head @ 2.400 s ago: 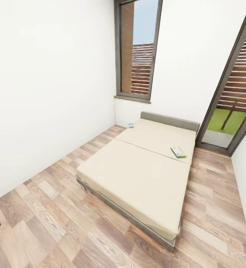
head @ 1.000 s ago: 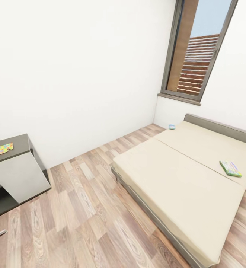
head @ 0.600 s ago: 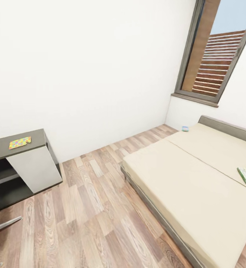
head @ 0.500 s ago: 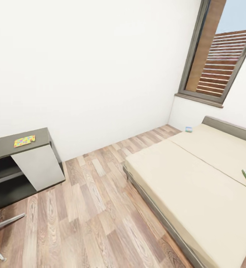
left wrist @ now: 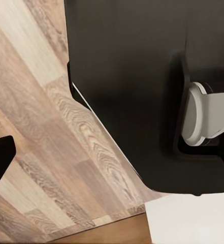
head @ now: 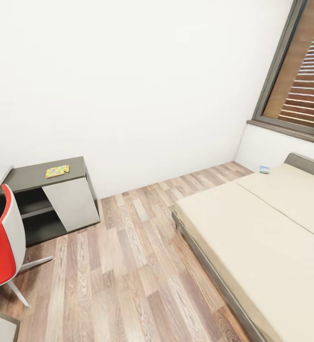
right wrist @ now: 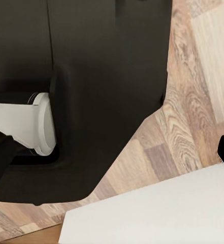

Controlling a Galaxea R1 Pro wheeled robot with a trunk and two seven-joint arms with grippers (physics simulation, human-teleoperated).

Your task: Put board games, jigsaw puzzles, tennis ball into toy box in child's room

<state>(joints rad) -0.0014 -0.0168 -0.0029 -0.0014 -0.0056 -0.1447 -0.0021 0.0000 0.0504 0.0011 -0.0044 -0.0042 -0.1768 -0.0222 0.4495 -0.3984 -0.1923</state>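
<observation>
Nearest the camera, the wood-plank floor of the child's room ran brown-grey across the lower part of the head view, with a red and white chair on thin metal legs standing at its left side. To the right, the bed lay low and wide, its two cream mattresses side by side over a grey frame, the grey headboard just showing at the far end. A small blue-edged board game sat at the far corner of the bed, close to the wall below the window. Farther back on the left stood the table, its dark grey top carrying a jigsaw puzzle that lay flat near the top's right end, above a pale grey side panel. Plain white walls closed the room behind. In the wrist views, each camera looked down on the robot's dark base and the plank floor beside it; only dark tips showed at the picture edges, so whether either pincer was spread or closed, or held anything, could not be told.
</observation>
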